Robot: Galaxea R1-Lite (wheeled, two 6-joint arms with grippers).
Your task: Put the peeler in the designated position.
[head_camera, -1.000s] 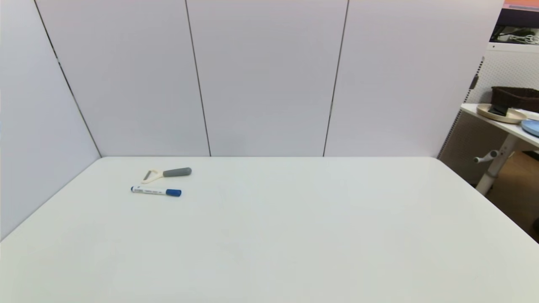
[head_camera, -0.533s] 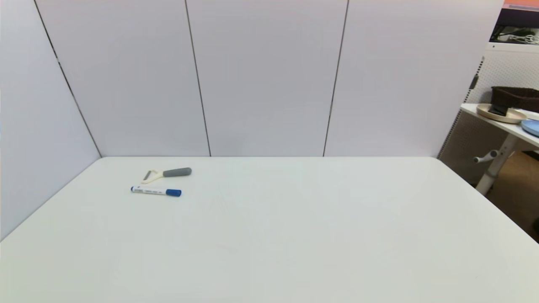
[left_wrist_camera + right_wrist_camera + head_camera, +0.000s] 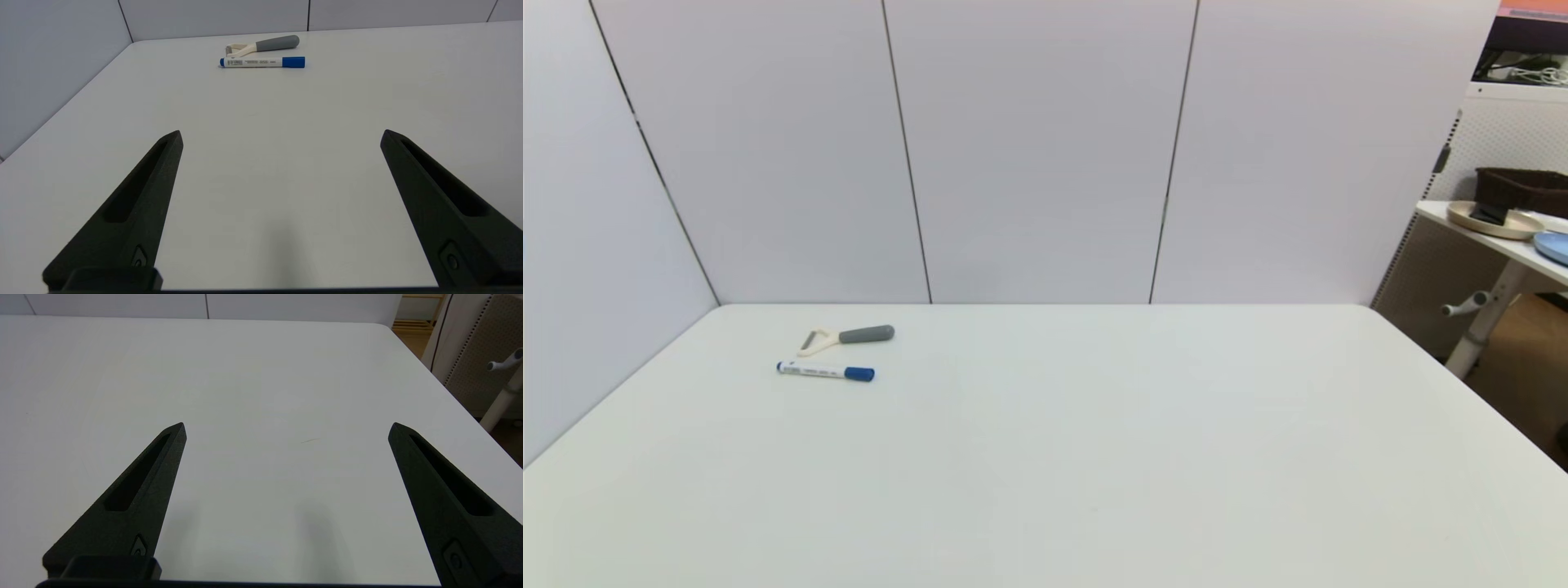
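The peeler (image 3: 845, 336), with a cream forked head and a grey handle, lies flat at the far left of the white table (image 3: 1094, 457). It shows again in the left wrist view, peeler (image 3: 261, 44), far ahead of my left gripper (image 3: 282, 136), which is open and holds nothing. My right gripper (image 3: 286, 428) is open too, over bare tabletop near the table's right side. Neither arm shows in the head view. The designated position carries no mark that I can pick out.
A white marker with a blue cap (image 3: 825, 371) lies just in front of the peeler, marker (image 3: 262, 62). White panels wall the table's back and left. Past the right edge stands a side table with dishes (image 3: 1494, 220).
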